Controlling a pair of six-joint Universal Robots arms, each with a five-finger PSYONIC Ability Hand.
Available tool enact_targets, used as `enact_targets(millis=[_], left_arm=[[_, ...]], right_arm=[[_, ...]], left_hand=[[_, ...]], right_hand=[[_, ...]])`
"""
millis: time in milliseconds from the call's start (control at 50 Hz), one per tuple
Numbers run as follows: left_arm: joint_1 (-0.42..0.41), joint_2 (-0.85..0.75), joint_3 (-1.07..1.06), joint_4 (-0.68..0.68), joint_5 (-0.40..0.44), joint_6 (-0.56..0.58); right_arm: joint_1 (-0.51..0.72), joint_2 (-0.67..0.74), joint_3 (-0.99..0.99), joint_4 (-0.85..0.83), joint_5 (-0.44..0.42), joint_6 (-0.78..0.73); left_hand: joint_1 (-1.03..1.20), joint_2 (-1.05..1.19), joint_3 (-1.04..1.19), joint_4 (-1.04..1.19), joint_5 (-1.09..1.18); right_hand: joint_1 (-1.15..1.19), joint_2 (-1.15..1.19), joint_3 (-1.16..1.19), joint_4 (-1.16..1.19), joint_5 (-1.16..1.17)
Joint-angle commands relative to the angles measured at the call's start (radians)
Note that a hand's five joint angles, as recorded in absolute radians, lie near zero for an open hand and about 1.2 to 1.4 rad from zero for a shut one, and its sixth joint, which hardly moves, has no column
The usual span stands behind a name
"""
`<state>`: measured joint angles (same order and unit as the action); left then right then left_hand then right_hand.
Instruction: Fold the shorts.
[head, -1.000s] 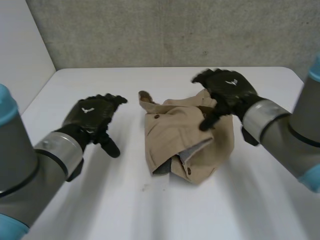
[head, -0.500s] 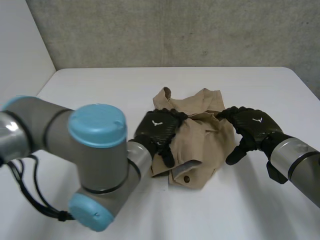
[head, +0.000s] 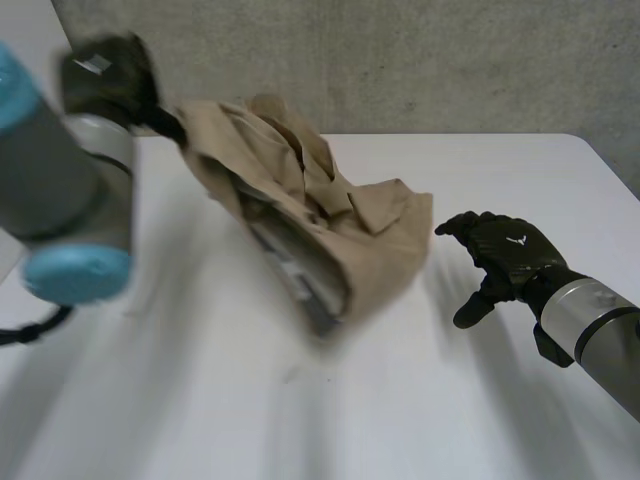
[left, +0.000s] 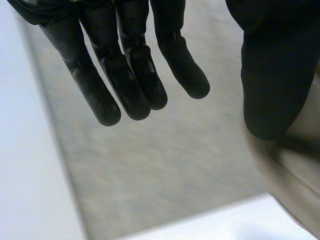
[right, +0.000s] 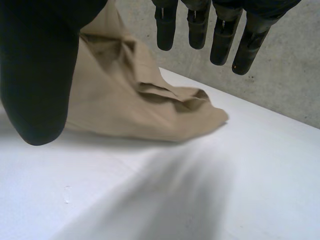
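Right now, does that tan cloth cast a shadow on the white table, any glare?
Head view: the tan fabric shorts, raised at one end by the black left hand, cast a soft grey shadow on the white table; no glare. Right wrist view: a soft grey shadow spreads below their lower edge.

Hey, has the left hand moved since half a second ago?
Yes. The left hand rose from the middle of the table toward its left edge, lifting the shorts.

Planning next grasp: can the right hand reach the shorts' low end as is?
Probably yes: the right hand is open beside the low end of the shorts, only bare table between them.
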<state>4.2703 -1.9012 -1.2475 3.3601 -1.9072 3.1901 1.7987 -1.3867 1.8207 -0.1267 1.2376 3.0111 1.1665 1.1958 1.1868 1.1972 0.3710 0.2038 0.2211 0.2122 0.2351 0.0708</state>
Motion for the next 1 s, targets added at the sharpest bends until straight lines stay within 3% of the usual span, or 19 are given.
enact_targets(millis=[20,140,300,320,340,400,460,540,640,720,1000], left_arm=[[0.181,0.122,0.026,0.021,0.065,0.008],[0.172,0.14,0.025,0.025,0.131,-0.002],[0.036,0.048,0.029,0.082,0.142,-0.009],[0.022,0.033,0.029,0.085,0.139,-0.009],[0.007,0.012,0.025,0.084,0.142,-0.006],[0.0,-0.024,-0.001,0.049,0.137,-0.003],[0.002,-0.048,-0.02,-0.001,0.137,-0.001],[0.045,-0.088,-0.029,-0.093,0.134,-0.002],[0.158,-0.159,-0.027,-0.234,0.134,-0.002],[0.195,-0.211,-0.021,-0.294,0.139,-0.002],[0.264,-0.371,0.036,-0.312,0.137,0.025]], right_arm=[[0.004,0.001,0.0,-0.001,-0.001,0.0],[0.004,0.003,0.002,-0.001,-0.001,0.0],[-0.001,0.005,0.008,-0.001,0.0,-0.001],[-0.005,0.005,0.009,-0.001,0.0,-0.001],[-0.012,0.005,0.011,-0.001,0.0,-0.001],[-0.036,0.001,0.02,-0.001,-0.001,-0.001],[-0.053,0.0,0.022,-0.004,-0.004,-0.003],[-0.064,0.0,0.019,-0.007,-0.006,-0.006],[-0.061,0.001,0.022,-0.007,-0.004,-0.038],[-0.055,0.008,0.026,-0.007,-0.004,-0.052],[-0.052,0.012,0.031,-0.007,-0.003,-0.054]], left_hand=[[0.23,0.2,0.209,0.199,0.851],[0.23,0.2,0.209,0.199,0.851],[0.23,0.2,0.209,0.199,0.851],[0.178,0.149,0.158,0.147,0.799],[-0.122,-0.151,-0.142,-0.153,0.499],[-0.564,-0.593,-0.584,-0.595,0.057],[-0.598,-0.627,-0.618,-0.628,0.023],[-0.75,-0.78,-0.771,-0.781,-0.129],[-0.867,-0.897,-0.888,-0.898,-0.246],[-0.888,-0.918,-0.909,-0.919,-0.267],[-0.756,-0.786,-0.777,-0.787,-0.135]], right_hand=[[-0.029,-0.047,-0.038,-0.061,-0.071],[-0.029,-0.047,-0.038,-0.061,-0.071],[-0.029,-0.047,-0.038,-0.061,-0.071],[-0.029,-0.047,-0.038,-0.061,-0.071],[-0.029,-0.047,-0.038,-0.061,-0.071],[-0.029,-0.047,-0.038,-0.061,-0.071],[-0.029,-0.047,-0.038,-0.061,-0.071],[-0.029,-0.047,-0.038,-0.061,-0.071],[-0.029,-0.047,-0.038,-0.061,-0.071],[-0.029,-0.047,-0.038,-0.061,-0.071],[-0.029,-0.047,-0.038,-0.061,-0.071]])
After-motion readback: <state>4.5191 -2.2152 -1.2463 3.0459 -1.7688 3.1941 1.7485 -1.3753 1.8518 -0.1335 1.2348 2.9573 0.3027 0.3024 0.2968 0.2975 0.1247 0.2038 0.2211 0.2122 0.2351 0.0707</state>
